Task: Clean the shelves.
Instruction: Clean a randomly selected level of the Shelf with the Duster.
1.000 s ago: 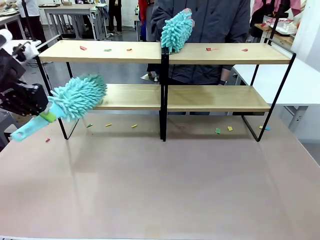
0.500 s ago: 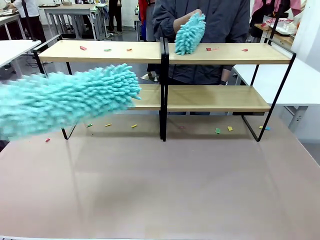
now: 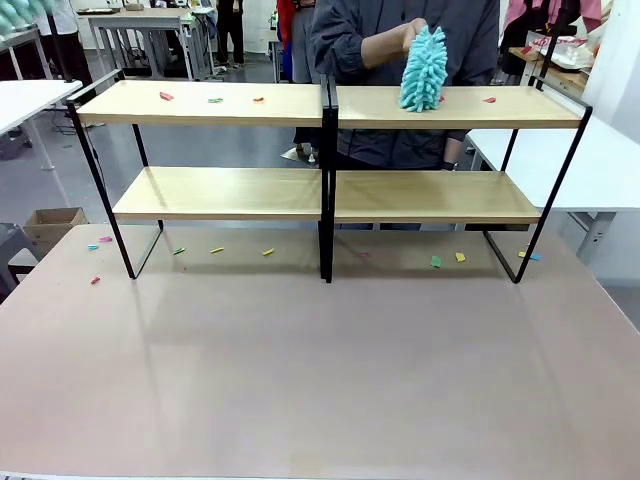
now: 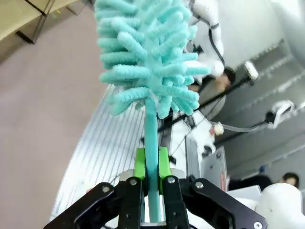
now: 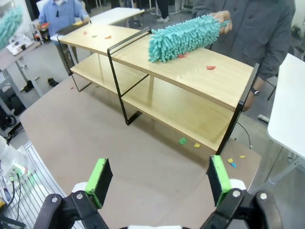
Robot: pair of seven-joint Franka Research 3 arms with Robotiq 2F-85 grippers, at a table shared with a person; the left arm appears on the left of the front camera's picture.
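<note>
The shelves (image 3: 330,105) stand across the far half of the table, two light-wood boards on a black frame, also in the right wrist view (image 5: 190,81). A person behind them holds a teal fluffy duster (image 3: 424,70) on the right half of the top board (image 5: 183,36). Small coloured scraps (image 3: 166,96) lie on the top board's left half. My left gripper (image 4: 152,167) is shut on the handle of a second teal duster (image 4: 147,47), lifted well clear of the table; a blurred teal tip (image 3: 20,10) shows at the top left corner. My right gripper (image 5: 158,175) hangs open above the table, nothing between its fingers.
More paper scraps (image 3: 435,262) lie on the pinkish table (image 3: 320,370) under and in front of the rack. White tables (image 3: 600,170) flank the shelves on both sides. A cardboard box (image 3: 55,222) sits on the floor at the left.
My left gripper swung its duster from beside the lower left board up and off to the upper left. The person's duster slid rightwards along the top board.
</note>
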